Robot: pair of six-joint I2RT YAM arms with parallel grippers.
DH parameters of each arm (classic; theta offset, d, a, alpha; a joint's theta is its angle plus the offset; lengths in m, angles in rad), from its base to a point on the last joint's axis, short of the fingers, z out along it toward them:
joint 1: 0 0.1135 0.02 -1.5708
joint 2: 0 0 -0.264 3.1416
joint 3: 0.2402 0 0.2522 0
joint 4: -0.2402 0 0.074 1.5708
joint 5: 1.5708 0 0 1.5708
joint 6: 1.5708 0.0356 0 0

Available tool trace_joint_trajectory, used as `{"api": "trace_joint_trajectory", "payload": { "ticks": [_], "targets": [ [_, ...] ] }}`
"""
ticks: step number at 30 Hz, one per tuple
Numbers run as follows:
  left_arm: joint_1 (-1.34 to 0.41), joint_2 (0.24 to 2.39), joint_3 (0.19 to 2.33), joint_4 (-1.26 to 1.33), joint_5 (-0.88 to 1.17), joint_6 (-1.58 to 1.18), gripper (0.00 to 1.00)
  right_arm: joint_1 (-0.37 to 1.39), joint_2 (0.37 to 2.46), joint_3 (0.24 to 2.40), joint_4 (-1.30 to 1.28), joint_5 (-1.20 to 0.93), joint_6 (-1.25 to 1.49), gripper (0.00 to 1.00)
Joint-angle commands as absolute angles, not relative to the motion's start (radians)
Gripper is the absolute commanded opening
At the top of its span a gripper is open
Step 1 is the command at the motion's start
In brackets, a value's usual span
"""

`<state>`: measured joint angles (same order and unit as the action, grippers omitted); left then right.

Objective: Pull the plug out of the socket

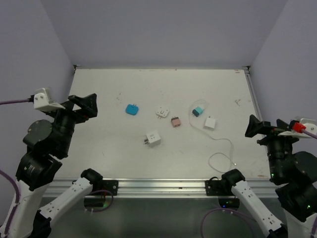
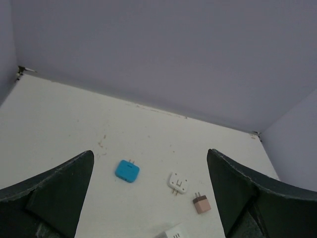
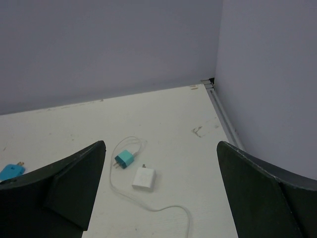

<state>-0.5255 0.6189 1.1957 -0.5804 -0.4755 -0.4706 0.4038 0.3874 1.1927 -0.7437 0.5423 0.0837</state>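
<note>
With both pairs of jaws spread and the socket (image 1: 153,138) lying near the middle of the surface (image 1: 99,148), the similar white block (image 1: 210,123) could be grasped by mistake.

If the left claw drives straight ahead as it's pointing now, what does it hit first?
Most likely the blue adapter, which lies nearest the line of the open left claw. It might instead touch the bare table just short of it. Depth is unclear.
</note>
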Motion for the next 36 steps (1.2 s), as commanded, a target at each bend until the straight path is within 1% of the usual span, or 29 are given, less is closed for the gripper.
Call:
{"api": "trace_joint_trajectory", "payload": {
  "ticks": [1, 12, 20, 36],
  "targets": [
    [-0.522, 0.597, 1.302, -0.695, -0.6, -0.344, 1.0, 0.402, 0.348, 1.241, -0.727, 0.581, 0.012, 0.99],
    [-0.522, 0.515, 1.396, -0.706, -0.736, -0.245, 1.0, 0.402, 0.275, 1.25, -0.676, 0.552, -0.052, 0.99],
    [-0.522, 0.502, 1.391, -0.689, -0.752, -0.236, 1.0, 0.402, 0.298, 1.255, -0.681, 0.532, -0.066, 0.99],
    [-0.522, 0.488, 1.344, -0.658, -0.756, -0.245, 0.99, 0.403, 0.33, 1.226, -0.612, 0.486, -0.071, 0.99]
  ]
}}
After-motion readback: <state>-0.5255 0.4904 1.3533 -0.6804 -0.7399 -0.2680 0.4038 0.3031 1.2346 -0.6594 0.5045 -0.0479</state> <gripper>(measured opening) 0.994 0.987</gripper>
